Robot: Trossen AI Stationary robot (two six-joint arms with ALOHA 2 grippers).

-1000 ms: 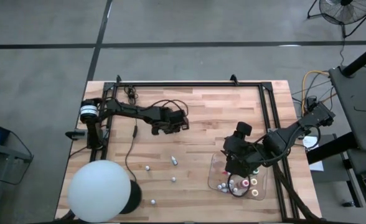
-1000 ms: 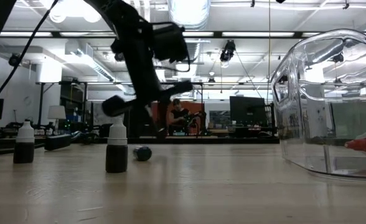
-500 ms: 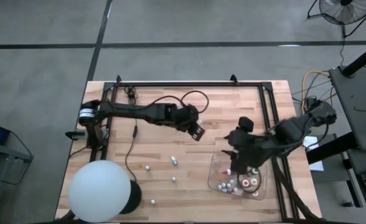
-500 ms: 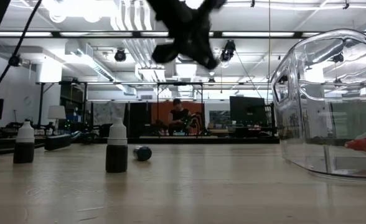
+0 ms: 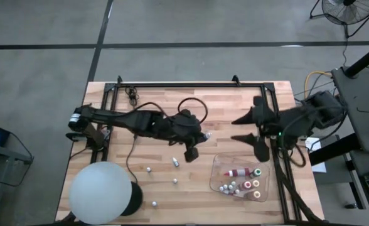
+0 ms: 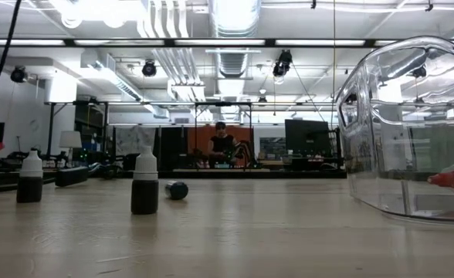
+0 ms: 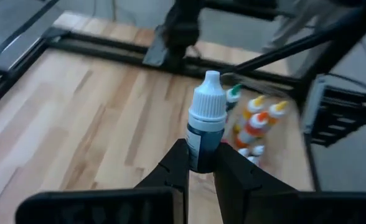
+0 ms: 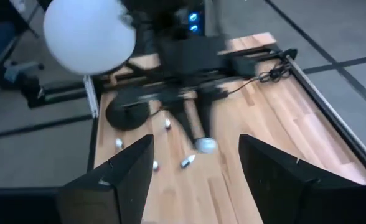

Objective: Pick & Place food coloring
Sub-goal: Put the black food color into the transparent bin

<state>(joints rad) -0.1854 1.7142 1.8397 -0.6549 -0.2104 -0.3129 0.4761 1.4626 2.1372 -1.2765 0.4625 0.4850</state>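
Observation:
My left gripper (image 5: 199, 138) hangs over the table's middle, left of the clear tray (image 5: 217, 164), shut on a food coloring bottle (image 7: 206, 106) that has a dark body and a white cap. My right gripper (image 5: 247, 134) hovers open and empty above the tray's far edge. Several capped bottles (image 5: 242, 183) lie or stand in the tray. Four loose bottles stay on the wood: three stand upright on their bases (image 6: 144, 181) (image 6: 30, 176) and one lies on its side (image 6: 176, 189). Neither gripper shows in the low view. My left gripper pinches the bottle's dark lower body (image 7: 200, 149) between its two fingers (image 7: 177, 167), one on each side. The bottle is tipped over in the hold, cap toward my right gripper, lifted clear of the table. Its bottom is hidden between the fingers.
A big white ball (image 5: 103, 191) on a dark base sits at the near left corner. A black frame rail (image 5: 191, 84) runs along the far edge and down the right side. Bare wood lies between my left gripper and the tray.
My left gripper, still shut on the bottle, has risen out of the low view and swung toward the table's right edge and the tray, its wrist rolling. My right gripper has lifted off the tray and drawn back toward the far edge, staying open.

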